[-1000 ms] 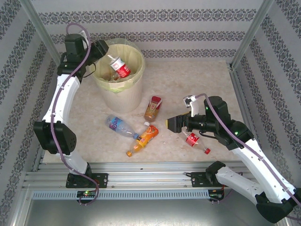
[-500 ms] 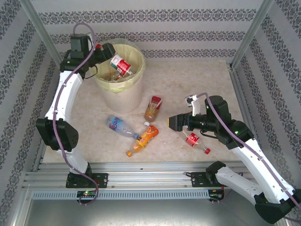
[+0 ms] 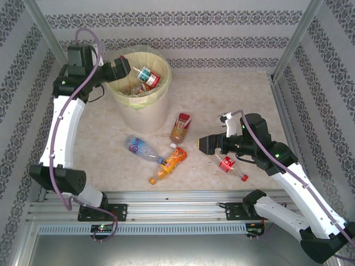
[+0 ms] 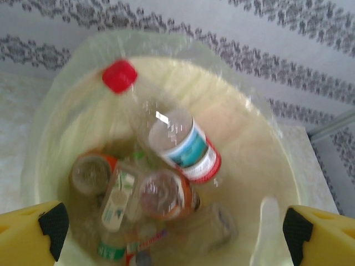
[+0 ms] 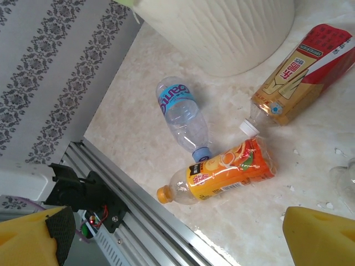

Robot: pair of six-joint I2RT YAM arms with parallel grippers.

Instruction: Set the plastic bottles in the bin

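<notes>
The cream-white bin (image 3: 142, 113) with its pale yellow bag stands at the back left. My left gripper (image 3: 123, 66) hangs open at its left rim, holding nothing. Just past it a clear bottle with a red cap and a red and blue label (image 3: 148, 76) is loose over the bin's mouth; the left wrist view has this bottle (image 4: 180, 141) above several others inside the bin (image 4: 252, 127). My right gripper (image 3: 205, 144) is open above the table. On the table lie a blue-label bottle (image 3: 141, 148), an orange bottle (image 3: 170, 163), a red and gold bottle (image 3: 180, 127) and a red-label bottle (image 3: 232, 167).
The right wrist view looks down between open yellow fingers (image 5: 319, 235) at the blue-label bottle (image 5: 180, 113), the orange bottle (image 5: 224, 172), the red and gold bottle (image 5: 302, 72), the bin's ribbed wall (image 5: 222, 33) and the aluminium rail (image 5: 150, 221). Patterned walls enclose the table.
My left gripper has opened and drawn back to the left, letting go of the red-capped bottle, which now sits free over the bin. The right arm has hardly moved.
</notes>
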